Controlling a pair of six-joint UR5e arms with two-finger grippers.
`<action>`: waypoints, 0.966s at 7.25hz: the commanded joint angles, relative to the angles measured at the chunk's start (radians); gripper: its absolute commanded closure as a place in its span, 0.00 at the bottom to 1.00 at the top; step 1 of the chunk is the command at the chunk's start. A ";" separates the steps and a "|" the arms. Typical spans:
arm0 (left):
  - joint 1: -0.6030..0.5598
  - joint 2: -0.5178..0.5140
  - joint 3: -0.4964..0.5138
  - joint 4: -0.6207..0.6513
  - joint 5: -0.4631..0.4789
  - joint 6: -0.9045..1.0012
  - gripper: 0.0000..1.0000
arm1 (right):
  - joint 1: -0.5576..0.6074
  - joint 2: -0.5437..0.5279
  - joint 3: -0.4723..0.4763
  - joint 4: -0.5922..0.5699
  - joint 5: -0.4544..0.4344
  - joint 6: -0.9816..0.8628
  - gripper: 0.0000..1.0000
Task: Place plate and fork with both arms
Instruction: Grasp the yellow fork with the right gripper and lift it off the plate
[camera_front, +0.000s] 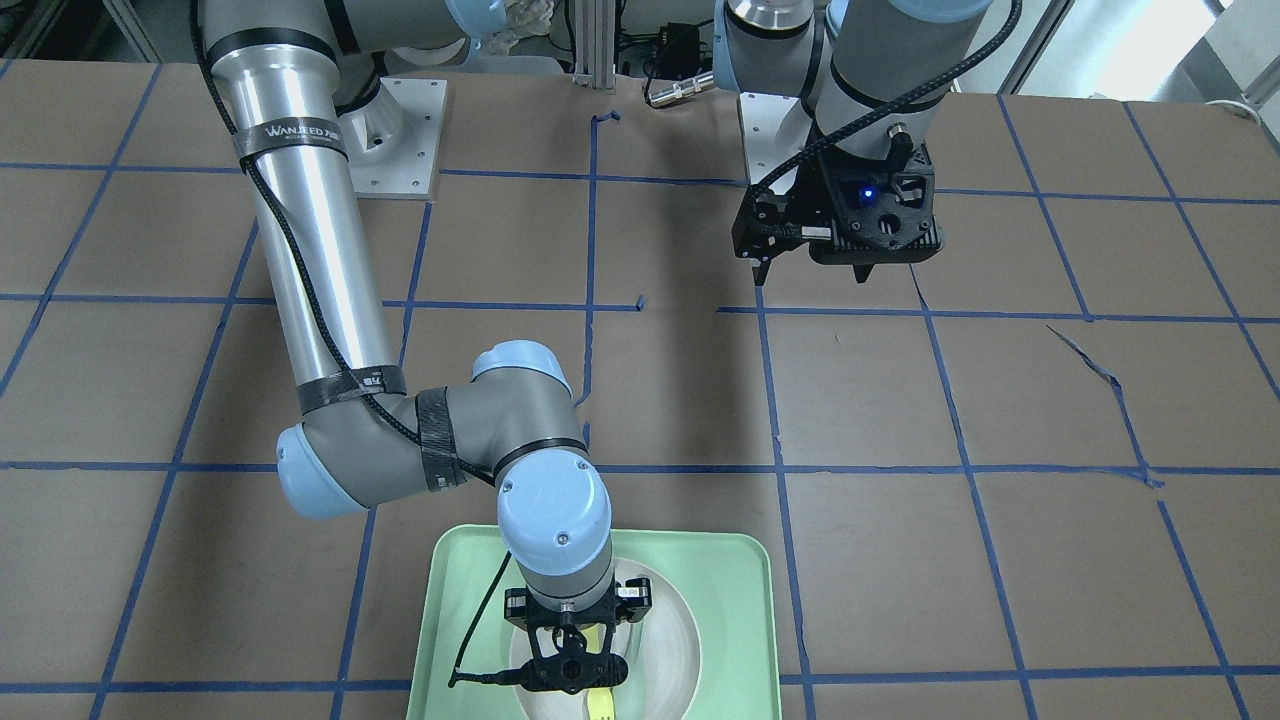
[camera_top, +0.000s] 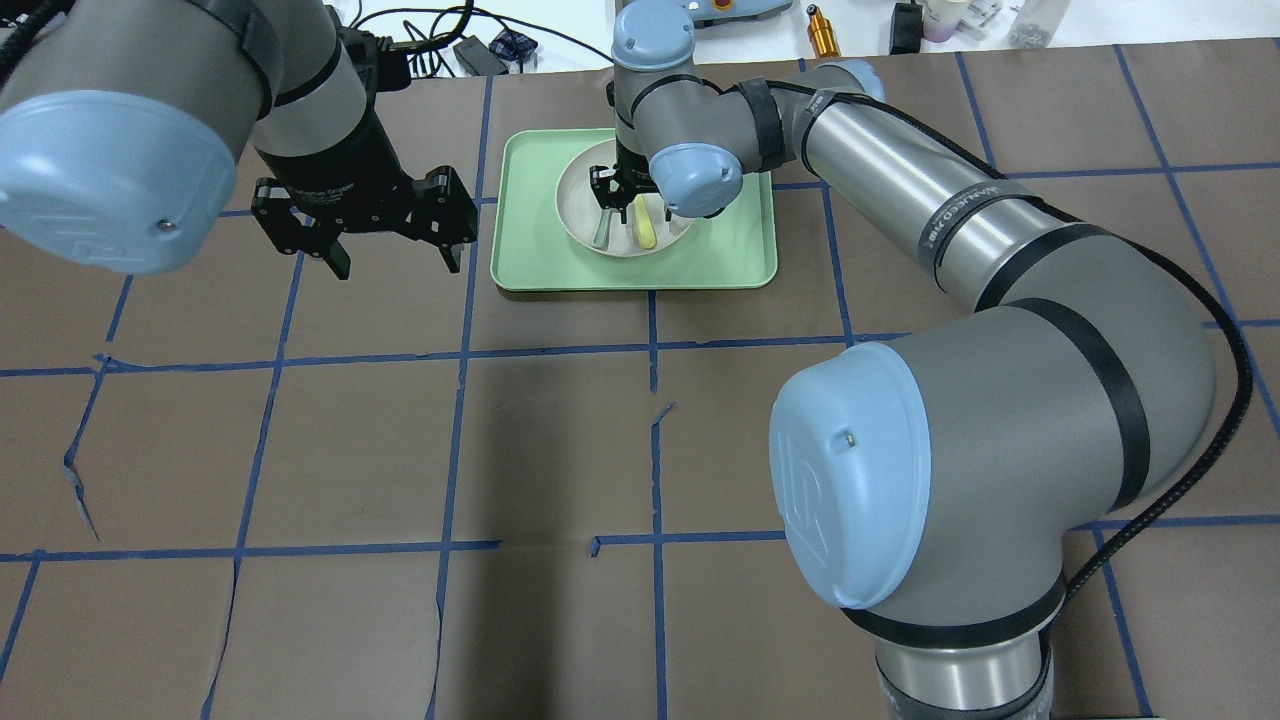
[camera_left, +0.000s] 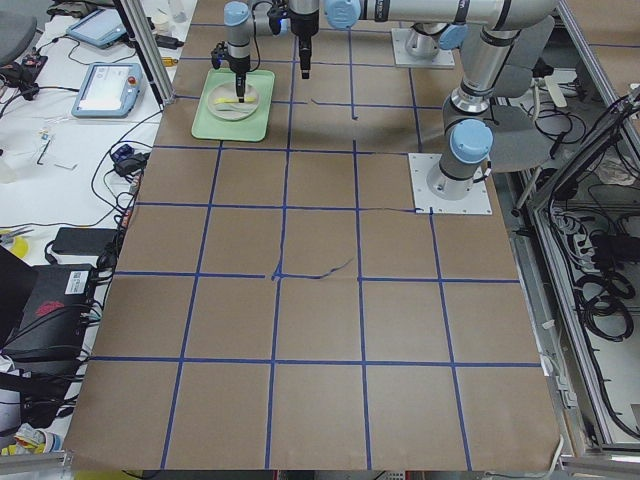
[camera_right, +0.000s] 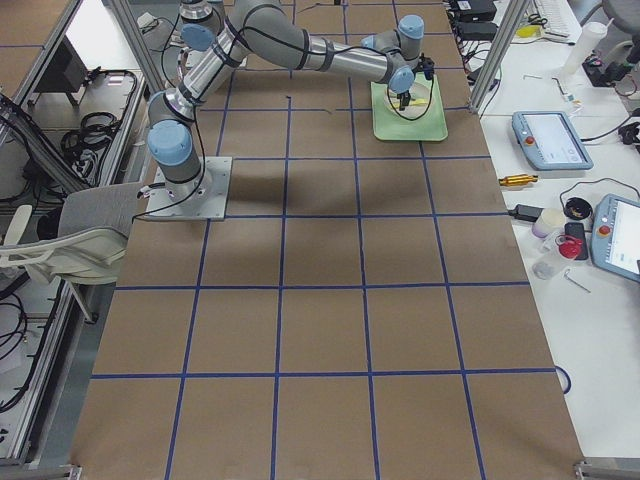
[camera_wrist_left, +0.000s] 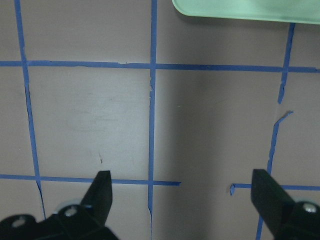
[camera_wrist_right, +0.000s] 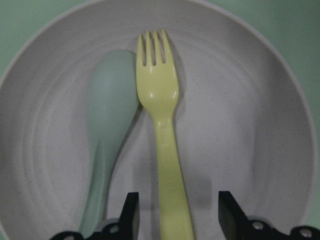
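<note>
The yellow fork (camera_wrist_right: 159, 115) lies flat in the white plate (camera_wrist_right: 240, 125), right next to a pale green spoon (camera_wrist_right: 107, 115), and the plate sits on a green tray (camera_top: 740, 250). The right gripper (camera_wrist_right: 176, 205) hangs over the plate with its two fingers apart, one on each side of the fork's handle and not squeezing it. The left gripper (camera_wrist_left: 181, 176) is over the brown table (camera_wrist_left: 90, 115) near the tray, with its fingers wide apart and nothing between them.
</note>
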 joint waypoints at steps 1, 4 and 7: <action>0.000 0.000 -0.002 0.000 0.000 -0.002 0.00 | 0.001 0.007 0.000 -0.002 0.000 0.000 0.52; 0.000 -0.002 -0.002 0.000 -0.002 0.000 0.00 | 0.001 0.009 0.002 -0.001 0.000 0.000 0.78; 0.000 -0.002 0.001 0.000 -0.002 -0.002 0.00 | -0.001 -0.011 0.002 0.005 0.000 -0.017 0.94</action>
